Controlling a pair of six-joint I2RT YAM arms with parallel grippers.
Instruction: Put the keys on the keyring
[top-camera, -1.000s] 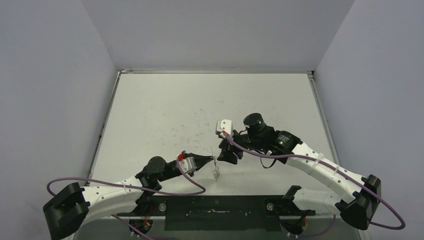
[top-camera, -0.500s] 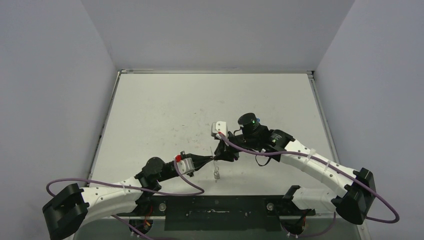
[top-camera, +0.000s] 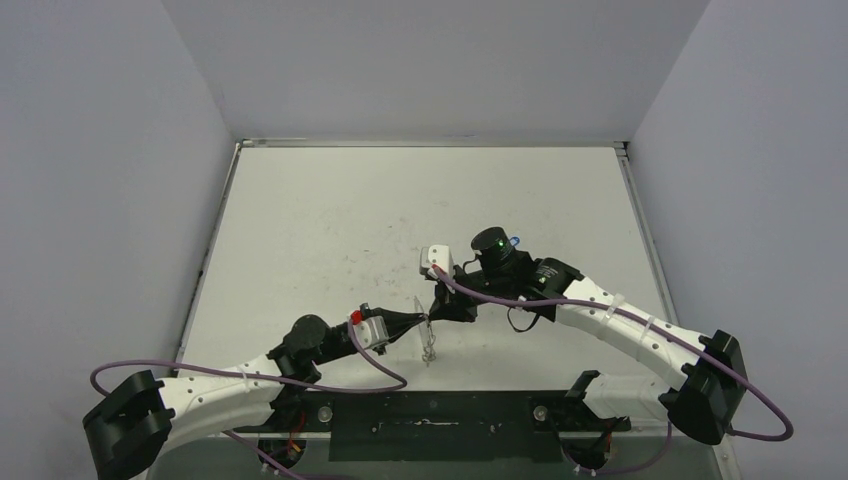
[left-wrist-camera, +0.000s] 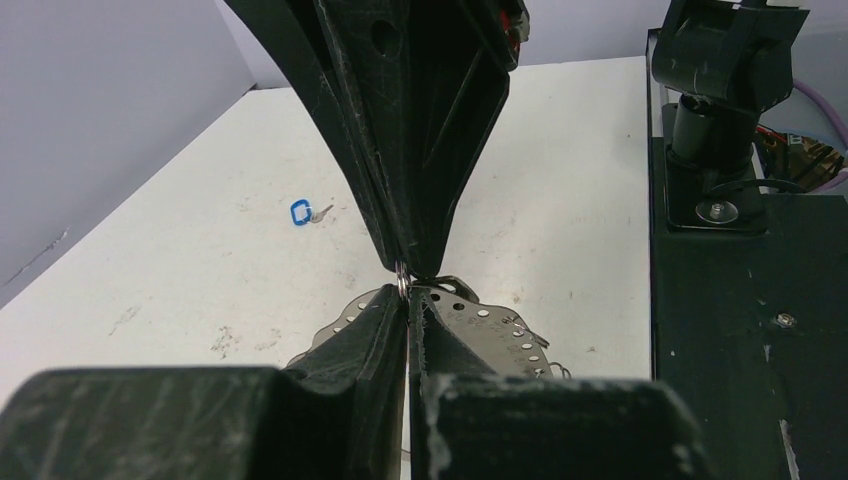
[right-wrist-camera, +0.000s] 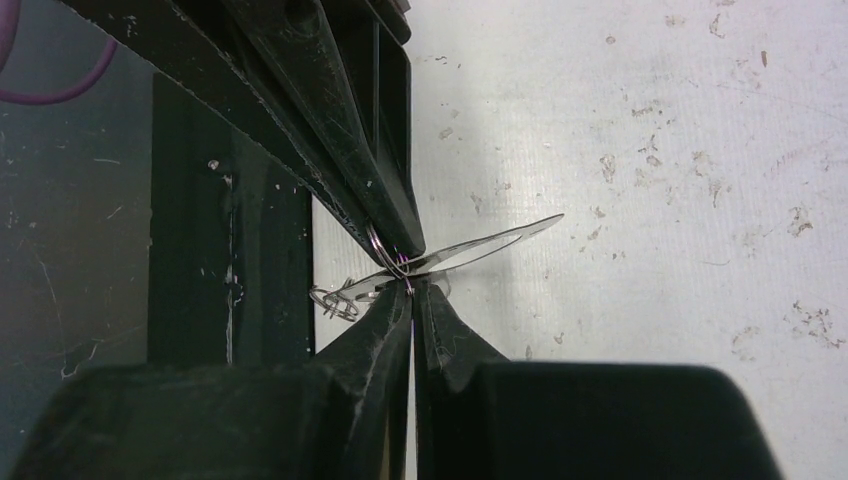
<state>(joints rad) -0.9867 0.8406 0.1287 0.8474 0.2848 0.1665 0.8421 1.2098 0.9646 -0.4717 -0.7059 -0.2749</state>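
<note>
My left gripper (top-camera: 425, 322) is shut on a small wire loop (left-wrist-camera: 401, 282) at the rim of the keyring (left-wrist-camera: 487, 318). It holds the pale plate up on edge over the table's near edge (top-camera: 427, 340). My right gripper (top-camera: 437, 311) is shut and meets it tip to tip. In the right wrist view the keyring (right-wrist-camera: 490, 243) is edge-on, just above my right gripper (right-wrist-camera: 410, 288). The blue-headed key (left-wrist-camera: 300, 212) lies loose on the table, also seen in the top view (top-camera: 513, 241).
The black mounting bar (top-camera: 440, 420) with both arm bases runs along the near edge, right below the keyring. Several spare wire loops (right-wrist-camera: 335, 298) hang from the plate's rim. Grey walls close in the white table (top-camera: 330, 210) on three sides.
My right gripper has closed at the left gripper's tips. The keyring has tipped up a little in the left gripper.
</note>
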